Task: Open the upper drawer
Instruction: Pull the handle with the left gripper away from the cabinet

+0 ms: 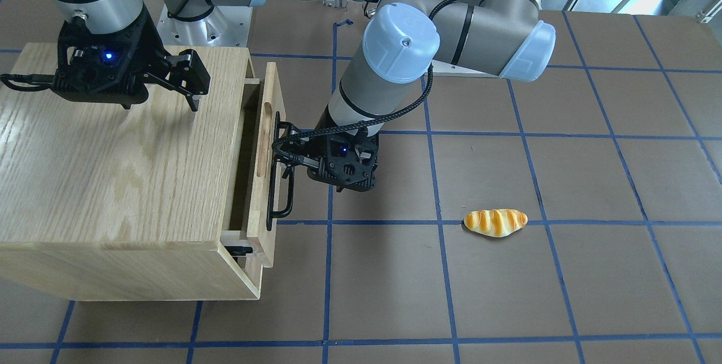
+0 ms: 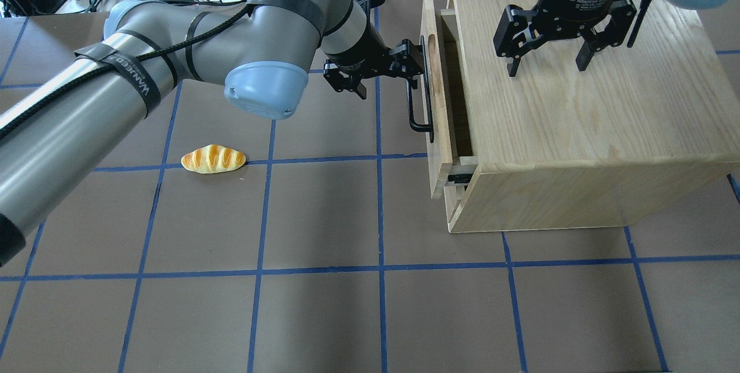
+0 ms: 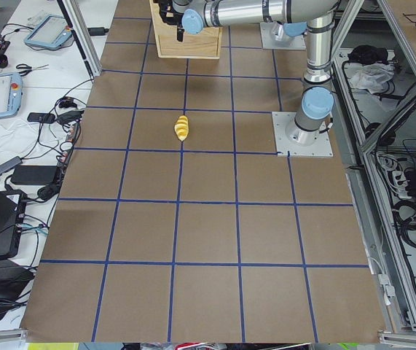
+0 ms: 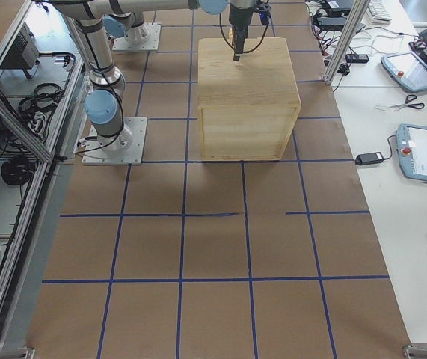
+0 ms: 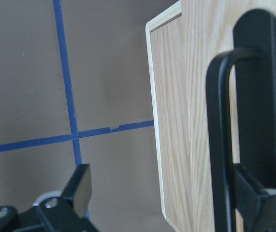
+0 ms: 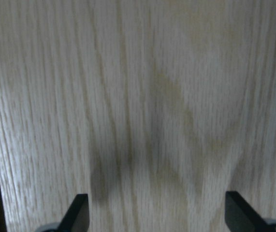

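Note:
The upper drawer [image 1: 265, 144] stands a little way out of the oak cabinet [image 1: 113, 155], with a dark gap behind its front panel; it also shows in the overhead view [image 2: 435, 101]. Its black bar handle [image 1: 281, 183] runs along the front. My left gripper [image 1: 285, 152] is open and straddles the handle [image 5: 220, 145]. One finger [image 5: 256, 87] sits between bar and panel, the other finger [image 5: 79, 186] outside. My right gripper [image 2: 546, 66] is open and empty, fingertips [image 6: 77, 212] at the cabinet top [image 2: 578, 118]; I cannot tell if they touch.
A toy bread roll [image 1: 495, 222] lies on the brown table [image 1: 507, 296] with its blue tape grid, apart from the cabinet. It also shows in the overhead view [image 2: 214, 159]. The left arm's elbow [image 2: 266, 84] hangs over the table's middle.

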Action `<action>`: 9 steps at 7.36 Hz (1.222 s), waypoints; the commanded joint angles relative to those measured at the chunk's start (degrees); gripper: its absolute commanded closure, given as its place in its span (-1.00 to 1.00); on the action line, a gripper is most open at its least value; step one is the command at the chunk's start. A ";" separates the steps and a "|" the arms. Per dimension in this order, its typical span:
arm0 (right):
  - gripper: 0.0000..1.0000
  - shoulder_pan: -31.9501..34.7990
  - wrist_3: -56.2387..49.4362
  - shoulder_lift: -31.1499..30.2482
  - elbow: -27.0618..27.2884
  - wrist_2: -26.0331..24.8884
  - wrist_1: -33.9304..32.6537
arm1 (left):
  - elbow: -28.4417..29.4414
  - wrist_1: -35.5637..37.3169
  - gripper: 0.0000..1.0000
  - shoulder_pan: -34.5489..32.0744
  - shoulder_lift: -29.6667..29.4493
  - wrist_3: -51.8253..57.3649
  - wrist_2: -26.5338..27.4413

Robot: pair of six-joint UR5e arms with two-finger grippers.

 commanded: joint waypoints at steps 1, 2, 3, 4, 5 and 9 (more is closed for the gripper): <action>-1.00 0.03 0.04 0.00 0.00 0.00 0.00 | -1.97 -0.42 -1.00 1.85 1.05 2.64 0.02; -1.00 0.03 0.04 0.00 0.00 0.00 0.00 | -2.32 -0.42 -1.00 2.64 1.32 3.36 0.02; -1.00 0.03 0.04 0.00 0.00 0.00 0.00 | -2.42 -1.47 -1.00 3.95 2.02 3.71 -0.06; -1.00 -0.05 -0.05 0.00 0.00 0.00 0.00 | -2.33 -2.78 -1.00 4.84 2.63 5.98 -0.06; -1.00 0.03 -0.05 0.00 0.09 0.00 0.00 | -2.42 -4.27 -1.00 5.46 3.16 6.43 -0.06; -1.00 0.03 -0.05 0.00 0.00 0.00 0.00 | -3.12 -5.69 -1.00 7.48 3.87 8.81 0.02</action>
